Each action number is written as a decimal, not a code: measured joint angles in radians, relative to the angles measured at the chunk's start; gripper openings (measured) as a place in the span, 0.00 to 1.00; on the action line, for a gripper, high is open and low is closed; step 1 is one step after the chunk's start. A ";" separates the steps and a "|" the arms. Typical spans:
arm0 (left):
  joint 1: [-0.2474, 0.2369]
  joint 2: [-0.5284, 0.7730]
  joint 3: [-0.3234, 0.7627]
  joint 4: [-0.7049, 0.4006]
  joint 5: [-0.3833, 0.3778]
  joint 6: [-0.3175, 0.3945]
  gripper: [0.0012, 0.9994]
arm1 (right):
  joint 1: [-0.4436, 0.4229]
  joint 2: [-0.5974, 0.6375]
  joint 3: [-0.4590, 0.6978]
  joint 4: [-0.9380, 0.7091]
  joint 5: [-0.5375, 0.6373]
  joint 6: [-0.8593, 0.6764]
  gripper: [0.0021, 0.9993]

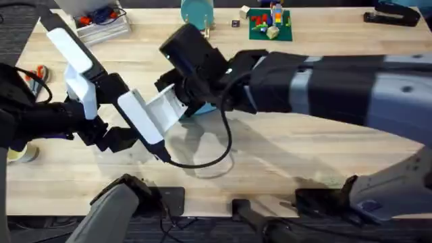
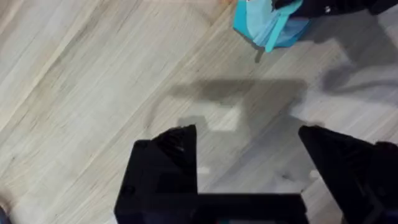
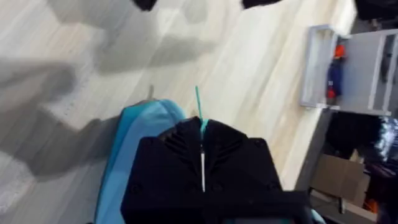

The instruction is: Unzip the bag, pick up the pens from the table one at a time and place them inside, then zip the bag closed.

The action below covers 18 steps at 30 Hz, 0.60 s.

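The bag (image 3: 134, 149) lies on the tabletop (image 1: 283, 145) under the right gripper (image 3: 202, 146), just in front of the round teal object (image 1: 196, 12). The right fingers are pressed together on a thin teal strip, seemingly the zipper pull (image 3: 199, 106), at the bag's edge. The left gripper (image 2: 249, 155) hangs near the bag over bare wood, fingers wide apart and holding nothing.

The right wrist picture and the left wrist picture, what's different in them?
Right wrist view: the right pincer shut on a thin teal strand at the blue bag, and a clear bin at the table edge. Left wrist view: the left pincer open over bare wood, holding nothing, with the bag farther off. Both show the bag and the wooden table.
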<state>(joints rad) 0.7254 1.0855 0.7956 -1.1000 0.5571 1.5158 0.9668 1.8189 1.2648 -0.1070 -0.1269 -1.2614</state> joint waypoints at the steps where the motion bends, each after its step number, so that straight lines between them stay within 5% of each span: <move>1: 0.000 0.000 0.000 0.000 0.000 0.000 0.99 | 0.000 -0.012 0.000 -0.001 0.000 0.003 0.03; 18: 0.000 0.000 0.000 0.000 0.000 0.000 0.99 | -0.021 -0.037 0.000 -0.007 0.000 0.094 0.03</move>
<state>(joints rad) 0.7254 1.0855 0.7956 -1.1000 0.5571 1.5158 0.9459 1.7822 1.2648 -0.1138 -0.1268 -1.1669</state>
